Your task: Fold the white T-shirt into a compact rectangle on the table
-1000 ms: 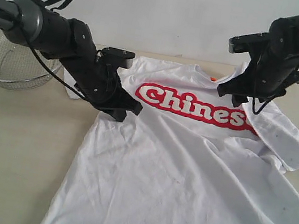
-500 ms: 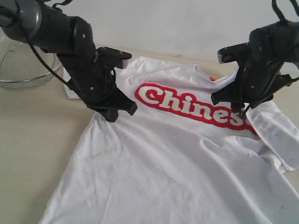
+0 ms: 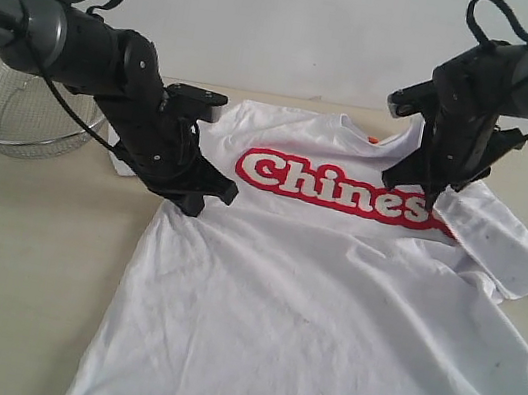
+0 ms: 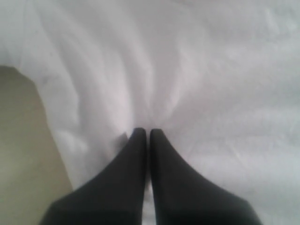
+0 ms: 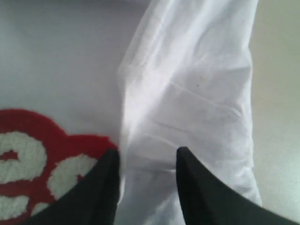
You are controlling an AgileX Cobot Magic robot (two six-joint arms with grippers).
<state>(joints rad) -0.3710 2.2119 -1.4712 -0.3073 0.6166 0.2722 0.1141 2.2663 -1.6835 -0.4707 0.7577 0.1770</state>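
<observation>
Up close, the black left gripper [image 4: 147,133] is closed over the white cotton T-shirt [image 3: 328,300]; the black right gripper [image 5: 146,157], spread apart, has dropped nearer.

The white T-shirt [image 3: 328,300] is matt, creased cloth with fuzzy lettering [image 5: 28,159]. The tabletop [image 3: 22,248] looks smooth, matt wood-grain; the basket [image 3: 16,105] is shiny wire mesh.

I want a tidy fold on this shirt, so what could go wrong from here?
The left gripper is shut with its tips pinching creased cloth of the white T-shirt near its edge; it may hold little fabric and slip on lifting. The right gripper is open astride a bunched sleeve fold beside the red lettering; closing may catch uneven layers and skew the fold.
</observation>
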